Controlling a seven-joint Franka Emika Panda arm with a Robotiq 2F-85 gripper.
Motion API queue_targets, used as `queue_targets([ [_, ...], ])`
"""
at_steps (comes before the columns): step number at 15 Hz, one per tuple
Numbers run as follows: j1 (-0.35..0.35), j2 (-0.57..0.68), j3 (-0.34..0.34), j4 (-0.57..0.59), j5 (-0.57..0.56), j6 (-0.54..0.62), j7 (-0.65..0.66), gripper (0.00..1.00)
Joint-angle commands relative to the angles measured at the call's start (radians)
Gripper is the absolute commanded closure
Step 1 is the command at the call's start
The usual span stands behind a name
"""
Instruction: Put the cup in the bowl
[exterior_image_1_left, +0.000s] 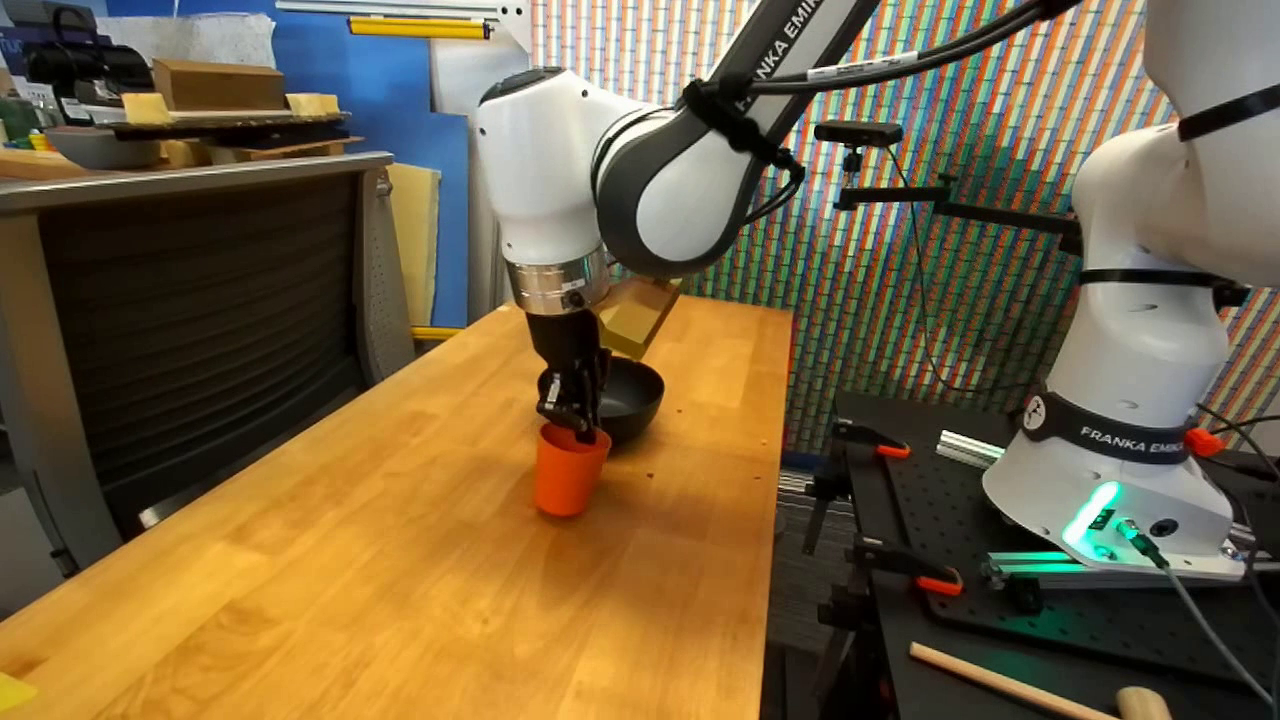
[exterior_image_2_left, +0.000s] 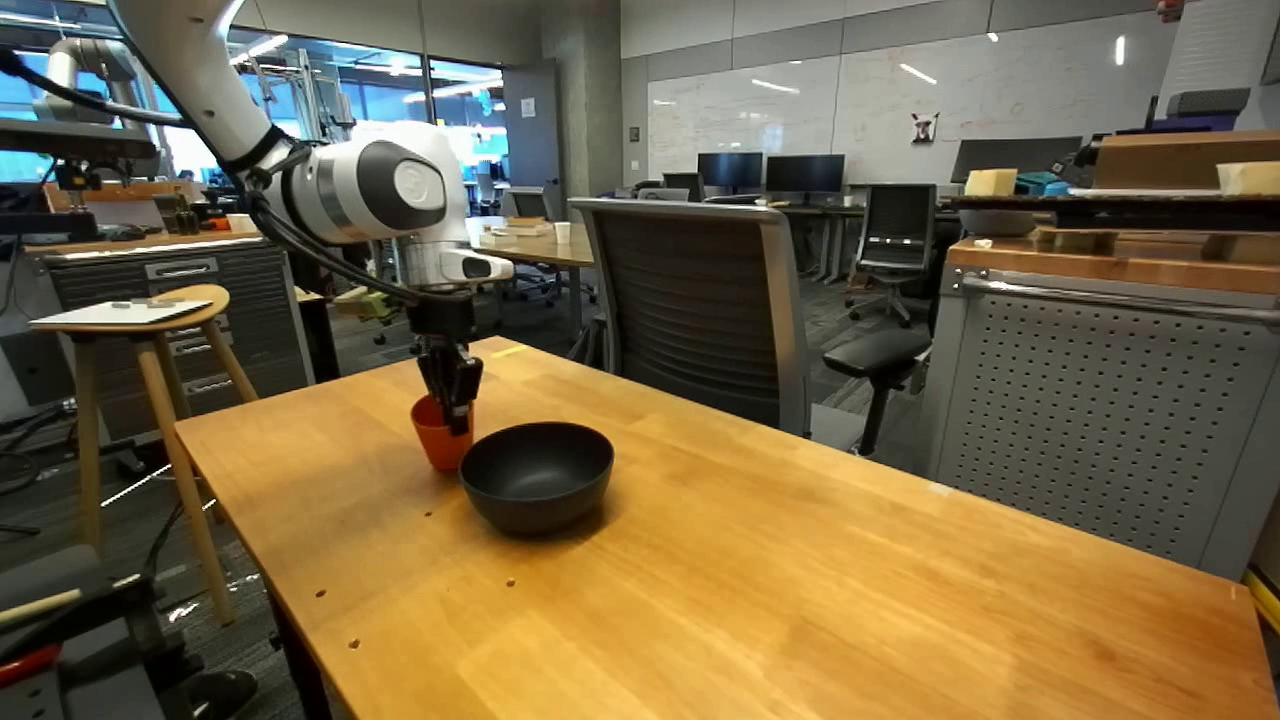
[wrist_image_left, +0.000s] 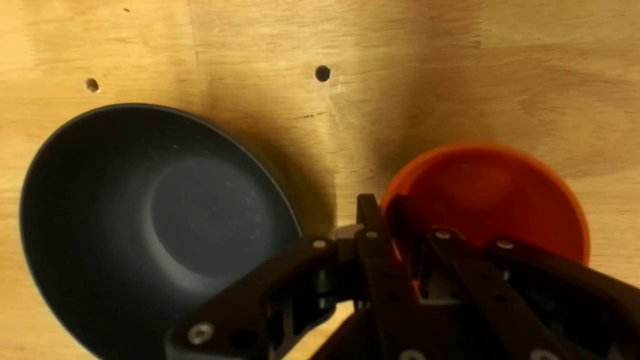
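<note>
The red-orange cup (exterior_image_1_left: 563, 480) is at the gripper's tips, beside the black bowl (exterior_image_1_left: 640, 388). The cup (exterior_image_2_left: 435, 438) and bowl (exterior_image_2_left: 538, 500) also show in an exterior view. The cup looks slightly tilted; I cannot tell if its base touches the table. In the wrist view my gripper (wrist_image_left: 385, 207) has one finger outside and one inside the rim of the cup (wrist_image_left: 490, 195), closed on its near wall. The bowl (wrist_image_left: 100, 210) lies to the left there, a strip of table between them. The gripper (exterior_image_1_left: 578, 432), also seen in an exterior view (exterior_image_2_left: 460, 422), points down.
The wooden table (exterior_image_1_left: 440, 600) bears cup and bowl. A yellow-brown box-like object (exterior_image_1_left: 640, 318) shows at the robot's wrist, above the bowl. A chair (exterior_image_2_left: 700, 310) stands along one table edge. The robot base (exterior_image_1_left: 1110, 500) is on a black stand on the opposite side.
</note>
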Motion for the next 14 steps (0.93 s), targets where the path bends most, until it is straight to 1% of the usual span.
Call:
queue_targets([
  [1,0.014,-0.036,-0.020,-0.054,-0.010,0.053,0.009,0.98],
  [4,0.023,-0.063,-0.012,-0.079,-0.012,0.050,0.011,0.98],
  [5,0.036,-0.082,-0.012,-0.100,-0.034,0.036,0.014,0.98],
  [6,0.047,-0.117,-0.012,-0.122,-0.057,0.022,0.016,0.98],
  [8,0.062,-0.209,-0.020,-0.154,-0.104,0.005,0.070,0.99],
  [11,0.061,-0.325,-0.021,-0.179,-0.237,-0.015,0.201,0.99],
  [12,0.048,-0.354,-0.012,-0.179,-0.286,-0.030,0.246,0.99],
  [14,0.018,-0.387,0.004,-0.176,-0.426,-0.053,0.353,0.99],
])
